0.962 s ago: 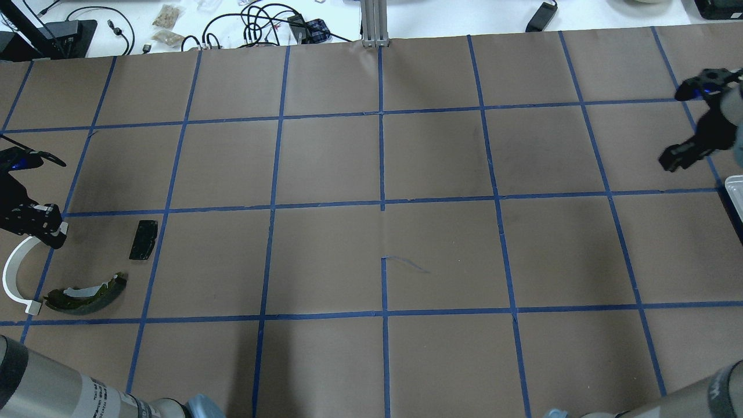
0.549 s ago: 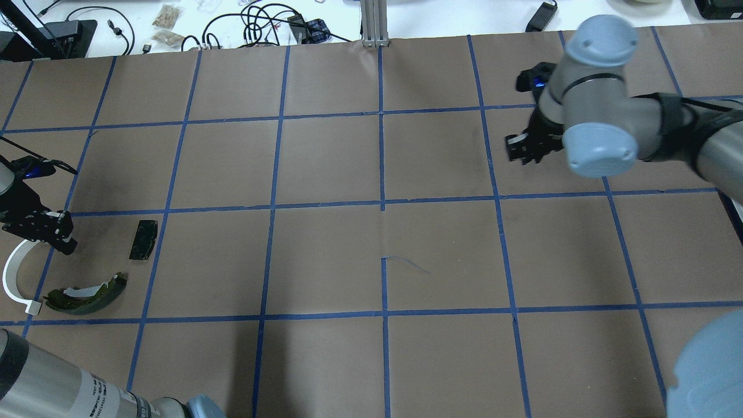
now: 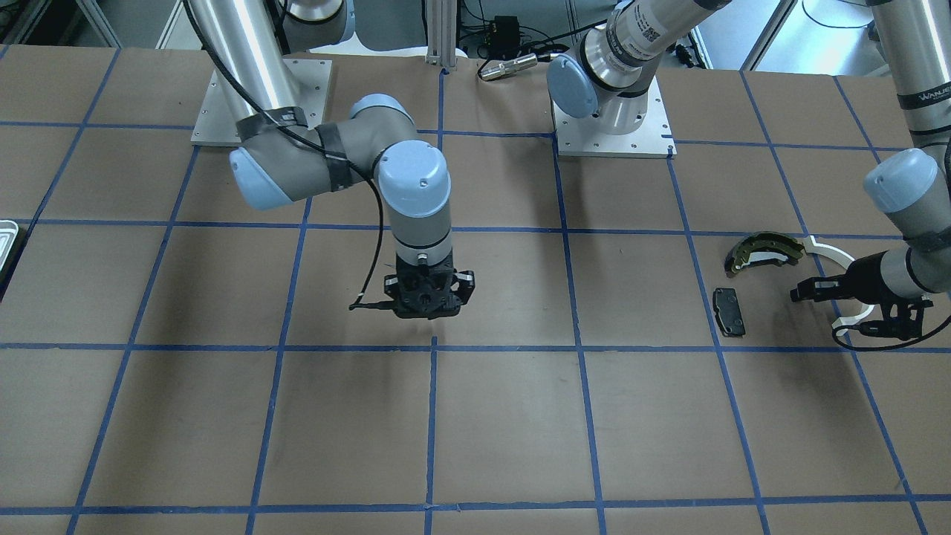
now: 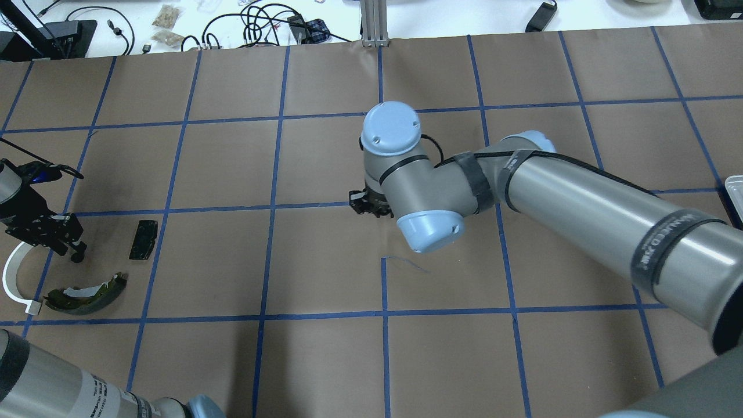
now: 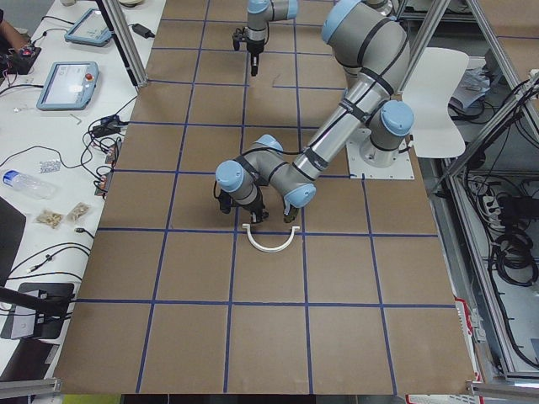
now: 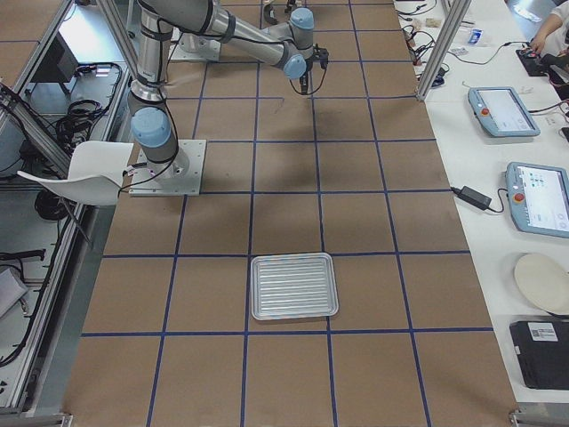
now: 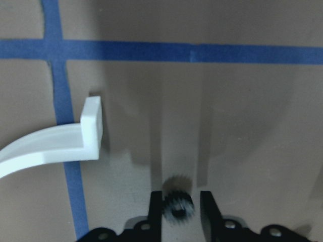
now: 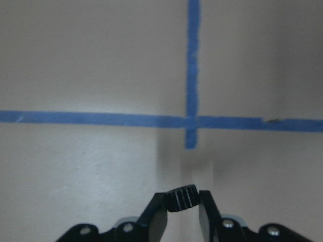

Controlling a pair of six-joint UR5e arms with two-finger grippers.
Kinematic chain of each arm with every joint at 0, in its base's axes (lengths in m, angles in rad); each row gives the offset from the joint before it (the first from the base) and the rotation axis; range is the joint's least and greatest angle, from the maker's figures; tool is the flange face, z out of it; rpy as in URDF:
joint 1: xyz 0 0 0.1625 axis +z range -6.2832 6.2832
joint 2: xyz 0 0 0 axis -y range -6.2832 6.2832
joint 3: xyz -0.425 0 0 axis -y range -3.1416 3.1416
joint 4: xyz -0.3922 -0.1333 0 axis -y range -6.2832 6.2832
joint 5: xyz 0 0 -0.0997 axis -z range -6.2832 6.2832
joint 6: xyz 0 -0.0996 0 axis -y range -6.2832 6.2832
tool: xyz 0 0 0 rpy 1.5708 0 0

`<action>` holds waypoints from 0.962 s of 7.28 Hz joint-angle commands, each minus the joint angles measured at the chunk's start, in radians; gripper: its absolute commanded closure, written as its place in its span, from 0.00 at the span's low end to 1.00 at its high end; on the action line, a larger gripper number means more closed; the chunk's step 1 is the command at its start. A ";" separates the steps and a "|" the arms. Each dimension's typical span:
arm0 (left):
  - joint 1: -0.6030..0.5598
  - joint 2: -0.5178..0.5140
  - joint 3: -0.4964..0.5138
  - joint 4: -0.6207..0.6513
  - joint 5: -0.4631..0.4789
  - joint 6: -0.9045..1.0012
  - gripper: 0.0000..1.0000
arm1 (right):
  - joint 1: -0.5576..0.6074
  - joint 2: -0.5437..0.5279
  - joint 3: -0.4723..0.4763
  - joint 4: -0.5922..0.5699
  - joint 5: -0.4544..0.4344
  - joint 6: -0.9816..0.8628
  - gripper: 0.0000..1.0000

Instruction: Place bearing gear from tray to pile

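Note:
My right gripper (image 8: pixel 182 201) is shut on a small black bearing gear (image 8: pixel 181 197) and hangs over the table's middle (image 3: pixel 427 306), mostly hidden under its wrist in the overhead view (image 4: pixel 365 206). My left gripper (image 7: pixel 179 209) is by the pile (image 4: pixel 72 249); its fingers stand a little wider than a second, blurred gear (image 7: pixel 177 206) between them. The pile is an olive brake shoe (image 4: pixel 87 295), a white arc (image 4: pixel 11 278) and a black pad (image 4: pixel 143 239). The ribbed tray (image 6: pixel 293 286) lies bare, with only its edge in the overhead view (image 4: pixel 734 191).
Brown paper with a blue tape grid covers the table. Cables and small devices lie beyond the far edge (image 4: pixel 261 23). The right arm's long links (image 4: pixel 580 197) span the right half of the table.
The right arm has swung from the tray side at the right edge to the table's middle. The left gripper has shifted a little right and nearer beside the white arc.

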State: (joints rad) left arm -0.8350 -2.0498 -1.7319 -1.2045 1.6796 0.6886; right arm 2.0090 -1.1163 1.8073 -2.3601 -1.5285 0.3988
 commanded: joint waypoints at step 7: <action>-0.463 0.177 0.107 -0.049 -0.005 -0.324 0.00 | -0.532 -0.408 -0.046 0.507 0.028 -0.604 0.00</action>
State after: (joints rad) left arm -1.1542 -1.8933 -1.6558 -1.2462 1.6717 0.5094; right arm 1.6088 -1.4289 1.7866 -2.0027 -1.4858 -0.0206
